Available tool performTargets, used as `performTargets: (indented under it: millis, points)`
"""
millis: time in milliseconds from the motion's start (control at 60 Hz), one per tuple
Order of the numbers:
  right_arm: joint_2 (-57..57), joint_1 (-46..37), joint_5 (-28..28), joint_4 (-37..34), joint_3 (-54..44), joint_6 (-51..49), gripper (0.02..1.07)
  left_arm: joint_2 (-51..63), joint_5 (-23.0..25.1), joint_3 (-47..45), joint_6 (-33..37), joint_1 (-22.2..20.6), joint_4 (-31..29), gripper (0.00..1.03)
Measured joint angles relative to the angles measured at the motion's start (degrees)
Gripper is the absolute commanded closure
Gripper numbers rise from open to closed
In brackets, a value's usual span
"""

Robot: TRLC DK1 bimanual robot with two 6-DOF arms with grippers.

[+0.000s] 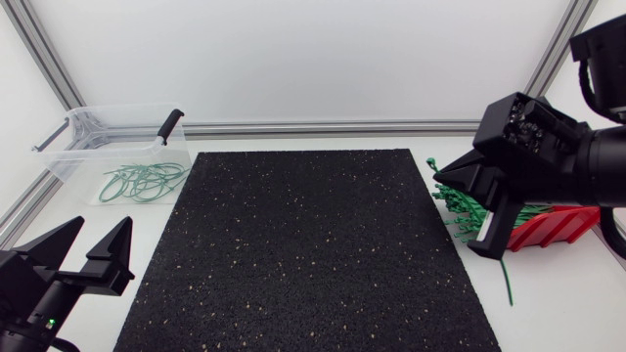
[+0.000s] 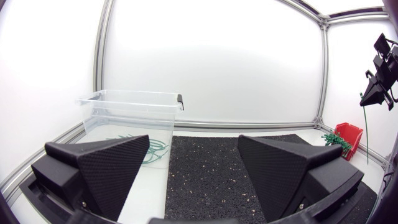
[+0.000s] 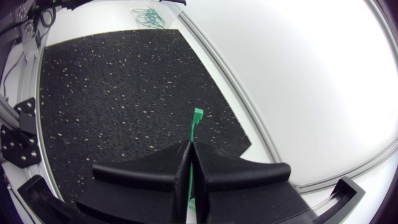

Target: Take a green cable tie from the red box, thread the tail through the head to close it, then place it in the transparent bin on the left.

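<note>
Several closed green ties lie in the transparent bin at far left. Near it, the left gripper hangs with its fingers spread wide and nothing between them. Past the black mat, the right gripper pinches one green cable tie by the red box, with loose ties heaped alongside.

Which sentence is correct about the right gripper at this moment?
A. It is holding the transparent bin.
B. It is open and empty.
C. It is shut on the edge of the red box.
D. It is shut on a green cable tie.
D: the right wrist view shows the right gripper pressed shut on a green cable tie, whose head sticks out ahead of it.
</note>
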Motion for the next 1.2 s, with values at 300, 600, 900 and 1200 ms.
performTargets:
  millis: [300, 600, 900, 1200]
  points:
    - [8.3, -1.4, -17.8, -2.2, 1.9, 16.2, 1.01, 0.0, 0.0, 0.0, 0.0, -0.8, 0.0, 0.04]
    - [14.4, -3.5, -35.6, 0.3, 2.8, 24.7, 1.01, 0.0, 0.0, 0.0, 1.6, -3.3, 0.0, 0.04]
    - [20.7, -4.4, -50.3, 2.8, 3.8, 33.7, 1.01, 0.0, 0.4, 0.0, 2.0, -4.3, 0.1, 0.04]
    - [20.7, 0.2, -51.2, 12.7, 3.8, 45.8, 1.01, 2.2, 5.0, 1.1, 1.6, -4.3, 0.5, 0.04]
